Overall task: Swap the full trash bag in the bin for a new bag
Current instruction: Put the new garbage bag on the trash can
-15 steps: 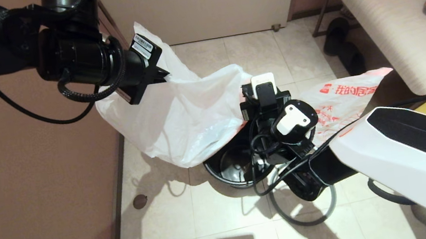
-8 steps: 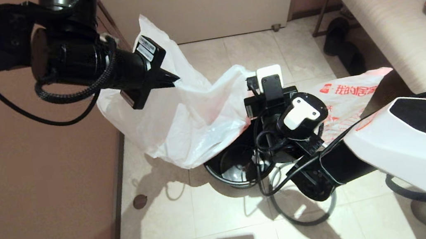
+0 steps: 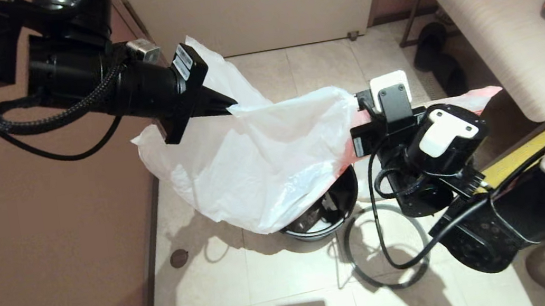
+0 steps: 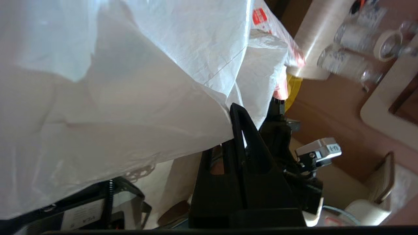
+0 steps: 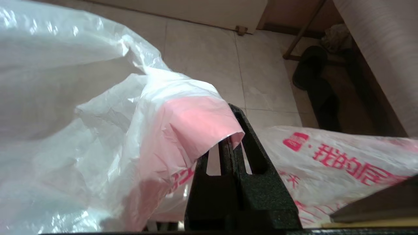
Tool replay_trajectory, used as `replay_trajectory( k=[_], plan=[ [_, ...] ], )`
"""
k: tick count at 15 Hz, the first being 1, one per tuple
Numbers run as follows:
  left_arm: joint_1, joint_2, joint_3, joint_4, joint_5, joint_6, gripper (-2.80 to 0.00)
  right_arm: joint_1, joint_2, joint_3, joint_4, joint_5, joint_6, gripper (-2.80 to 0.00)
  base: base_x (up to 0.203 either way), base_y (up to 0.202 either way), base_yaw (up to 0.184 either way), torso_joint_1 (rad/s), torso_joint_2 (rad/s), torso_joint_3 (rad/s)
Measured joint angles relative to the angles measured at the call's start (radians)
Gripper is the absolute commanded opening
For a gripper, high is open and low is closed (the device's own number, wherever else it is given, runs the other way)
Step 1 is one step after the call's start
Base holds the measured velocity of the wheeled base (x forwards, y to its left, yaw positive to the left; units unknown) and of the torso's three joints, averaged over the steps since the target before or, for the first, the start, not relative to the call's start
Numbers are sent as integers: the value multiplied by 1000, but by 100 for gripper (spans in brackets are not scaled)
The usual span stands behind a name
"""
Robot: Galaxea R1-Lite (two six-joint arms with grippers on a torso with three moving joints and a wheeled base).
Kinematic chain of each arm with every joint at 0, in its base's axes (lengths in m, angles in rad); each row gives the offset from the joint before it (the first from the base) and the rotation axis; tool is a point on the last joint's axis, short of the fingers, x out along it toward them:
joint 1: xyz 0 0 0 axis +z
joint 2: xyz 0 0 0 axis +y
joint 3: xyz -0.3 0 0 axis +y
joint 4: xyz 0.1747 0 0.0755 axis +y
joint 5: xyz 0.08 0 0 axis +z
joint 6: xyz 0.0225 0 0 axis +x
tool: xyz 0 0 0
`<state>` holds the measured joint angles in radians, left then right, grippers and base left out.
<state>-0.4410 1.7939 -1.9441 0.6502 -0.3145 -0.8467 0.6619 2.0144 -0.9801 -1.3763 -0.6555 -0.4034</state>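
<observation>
new bag: its pink edge is pinched between the clenched fingers of the right gripper, and the opposite edge is clamped in the left gripper, also clenched. between the two, the bag is held stretched above the bin, its bottom sagging to the rim. judged progress: the full trash bag is already out and lies on the floor behind the right arm; the lining of the bin is not yet done. the grey hoop lies on the tiles just beside the bin, not yet fitted. a bench and dark slippers are near, apart from the bin.
</observation>
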Motion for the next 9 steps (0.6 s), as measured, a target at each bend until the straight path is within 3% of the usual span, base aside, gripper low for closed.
replay_trajectory(
  k=[3, 6, 9],
  plan=[
    [-33, -7, 3, 46, 1, 52, 0, 8, -122, 136, 25, -5, 0, -280, 0, 0, 0, 0, 0, 0],
    [-59, -9, 48, 120, 6, 179, 0, 50, -241, 231, 81, -28, 0, -280, 0, 0, 0, 0, 0, 0],
    [-54, -51, 106, 122, 90, 230, 0, 117, -343, 266, 169, -52, 0, -280, 0, 0, 0, 0, 0, 0]
  ],
)
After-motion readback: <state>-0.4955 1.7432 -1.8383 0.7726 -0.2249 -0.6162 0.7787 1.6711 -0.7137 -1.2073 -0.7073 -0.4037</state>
